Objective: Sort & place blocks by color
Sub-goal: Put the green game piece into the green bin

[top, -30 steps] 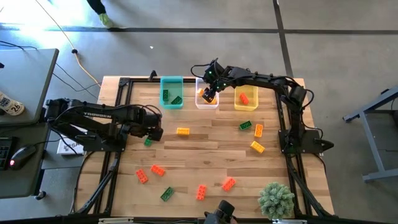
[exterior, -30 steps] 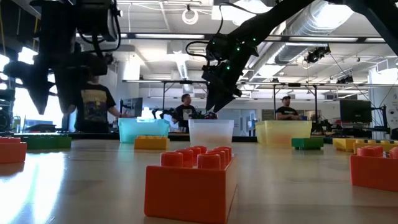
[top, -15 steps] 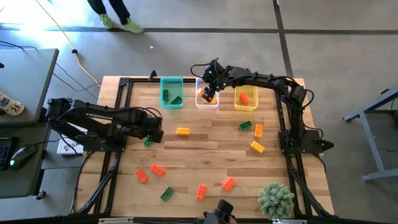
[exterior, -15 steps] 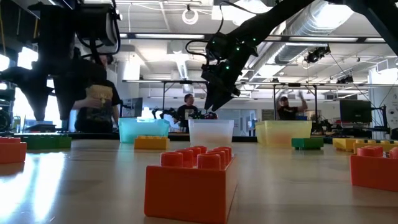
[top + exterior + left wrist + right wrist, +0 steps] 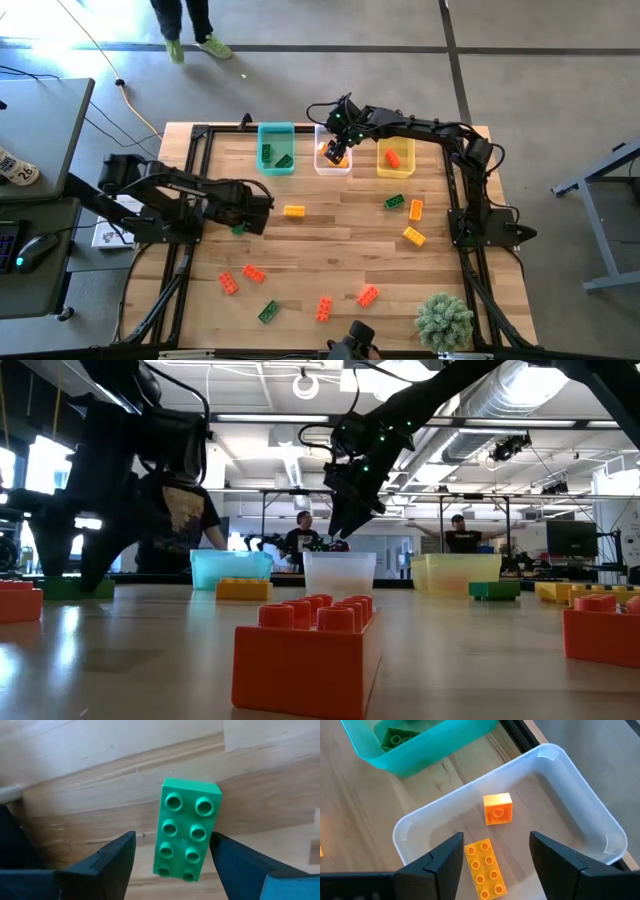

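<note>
Now the left gripper stands open around a green block, not yet closed on it.

On the bench, this block lies flat near the left edge, studs up, between the two spread fingers. It looks light, stiff and smooth, so I judge it can slip; best to pinch the two long side walls, at the middle. The right gripper hangs open over the clear bin at the far edge, where two yellow blocks lie inside.
</note>
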Action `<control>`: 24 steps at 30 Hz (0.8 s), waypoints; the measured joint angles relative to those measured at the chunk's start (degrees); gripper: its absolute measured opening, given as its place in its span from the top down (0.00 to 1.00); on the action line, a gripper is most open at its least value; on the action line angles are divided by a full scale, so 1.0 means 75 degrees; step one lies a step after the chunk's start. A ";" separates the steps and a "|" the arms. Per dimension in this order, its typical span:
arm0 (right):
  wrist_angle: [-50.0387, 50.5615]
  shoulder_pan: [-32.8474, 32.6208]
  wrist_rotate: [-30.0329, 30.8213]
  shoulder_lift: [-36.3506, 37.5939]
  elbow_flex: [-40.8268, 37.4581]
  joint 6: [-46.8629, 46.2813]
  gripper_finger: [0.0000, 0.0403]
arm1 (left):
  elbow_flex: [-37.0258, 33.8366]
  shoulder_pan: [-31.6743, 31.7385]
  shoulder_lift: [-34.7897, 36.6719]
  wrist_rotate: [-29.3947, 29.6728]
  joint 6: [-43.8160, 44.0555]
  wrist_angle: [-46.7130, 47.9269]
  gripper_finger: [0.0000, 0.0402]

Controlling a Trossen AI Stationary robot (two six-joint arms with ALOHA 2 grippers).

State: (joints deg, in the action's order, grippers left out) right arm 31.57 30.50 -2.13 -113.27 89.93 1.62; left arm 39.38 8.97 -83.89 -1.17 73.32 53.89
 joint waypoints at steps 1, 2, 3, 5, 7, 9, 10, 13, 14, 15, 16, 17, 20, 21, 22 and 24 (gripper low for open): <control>-0.0002 0.0000 -0.0003 0.0000 0.0000 0.0021 0.47 | 0.0000 0.0000 -0.0072 0.0000 -0.0001 -0.0038 0.39; -0.0002 0.0000 -0.0003 0.0000 0.0000 0.0019 0.47 | 0.0000 0.0000 -0.0144 -0.0004 -0.0014 -0.0082 0.40; -0.0002 0.0000 -0.0003 0.0000 0.0000 0.0021 0.47 | 0.0001 0.0000 -0.0220 -0.0033 -0.0096 -0.0136 0.40; 0.0000 0.0000 -0.0003 0.0000 0.0000 0.0017 0.47 | 0.0007 0.0003 -0.0287 -0.0087 -0.0281 -0.0227 0.44; 0.0003 0.0000 -0.0003 0.0000 0.0000 -0.0008 0.47 | 0.0017 0.0003 -0.0342 -0.0126 -0.0471 -0.0316 0.50; 0.0017 0.0000 -0.0003 0.0000 0.0000 -0.0008 0.47 | 0.0020 0.0003 -0.0345 -0.0131 -0.0645 -0.0390 0.58; 0.0035 0.0000 -0.0003 0.0000 0.0000 -0.0011 0.47 | 0.0026 0.0003 -0.0343 -0.0126 -0.0701 -0.0364 0.63; 0.0178 0.0000 -0.0003 0.0003 0.0000 -0.0076 0.47 | 0.0023 0.0003 -0.0291 -0.0093 -0.0969 -0.0334 0.73; 0.0225 -0.0002 -0.0003 0.0003 0.0000 -0.0157 0.47 | 0.0025 0.0017 -0.0276 -0.0093 -0.1111 -0.0333 0.73; 0.0271 -0.0012 -0.0004 0.0007 0.0000 -0.0247 0.47 | 0.0025 0.0034 -0.0249 -0.0090 -0.1268 -0.0336 0.73; 0.0336 -0.0015 -0.0005 0.0013 0.0000 -0.0358 0.47 | 0.0024 0.0059 -0.0213 -0.0090 -0.1438 -0.0340 0.73; 0.0415 -0.0015 -0.0018 0.0017 0.0000 -0.0458 0.47 | 0.0031 0.0084 -0.0188 -0.0081 -0.1602 -0.0354 0.73; 0.0625 -0.0015 -0.0291 0.0017 0.0000 -0.0855 0.47 | 0.0206 0.0193 0.0041 0.0053 -0.2165 -0.0434 0.73; 0.0653 -0.0017 -0.0406 0.0017 0.0000 -0.1010 0.47 | 0.0264 0.0258 0.0134 0.0115 -0.2386 -0.0437 0.73; 0.0663 -0.0017 -0.0514 0.0017 0.0000 -0.1151 0.47 | 0.0329 0.0319 0.0204 0.0215 -0.2597 -0.0415 0.73; 0.0679 -0.0017 -0.0724 0.0020 0.0000 -0.1487 0.47 | 0.0505 0.0455 0.0348 0.0425 -0.2971 -0.0426 0.73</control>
State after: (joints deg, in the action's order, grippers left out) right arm 36.67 30.37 -7.56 -113.12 89.93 -9.53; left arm 43.16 12.39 -81.28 2.02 51.04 50.69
